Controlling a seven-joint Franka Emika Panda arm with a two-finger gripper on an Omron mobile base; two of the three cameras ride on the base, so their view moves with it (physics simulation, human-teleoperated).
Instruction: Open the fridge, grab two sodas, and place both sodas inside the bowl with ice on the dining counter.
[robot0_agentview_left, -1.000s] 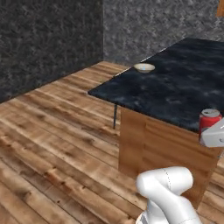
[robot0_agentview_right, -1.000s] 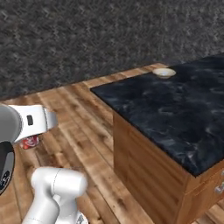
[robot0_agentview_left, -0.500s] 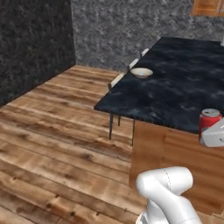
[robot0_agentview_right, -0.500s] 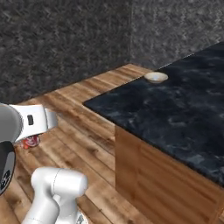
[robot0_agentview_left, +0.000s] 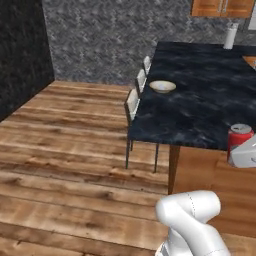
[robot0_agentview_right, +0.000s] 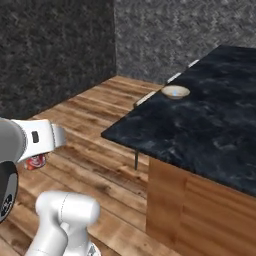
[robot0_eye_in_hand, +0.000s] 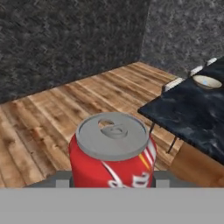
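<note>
You can see the can (robot0_eye_in_hand: 112, 151) best in the hand view: it is red with a silver top, it stands upright, and it sits right in the gripper (robot0_eye_in_hand: 112, 178), which pinches it from both sides. The grey finger tips (robot0_eye_in_hand: 62, 178) peek out low on each side of the can. In the left base view you see the same can (robot0_agentview_left: 239, 141) at the right edge, held up in the air beside the counter (robot0_agentview_left: 200, 100), with the white hand just under and beside it. In the right base view only a small red bit of the can (robot0_agentview_right: 35, 161) shows under the white arm, at the left, above the wood floor (robot0_agentview_right: 85, 125). The bowl (robot0_agentview_left: 162, 86) sits on the black counter near its left edge, well apart from the can. It is tan outside and pale inside. The right base view shows the bowl (robot0_agentview_right: 176, 91) near the far edge of the counter, and the hand view shows it (robot0_eye_in_hand: 207, 82) far off at the right. The left base view alone lets you see three chairs (robot0_agentview_left: 134, 102) with white seats along the counter's left side, a white roll (robot0_agentview_left: 230, 36) standing at the far end, and brown cabinets (robot0_agentview_left: 222, 7) high on the wall.
</note>
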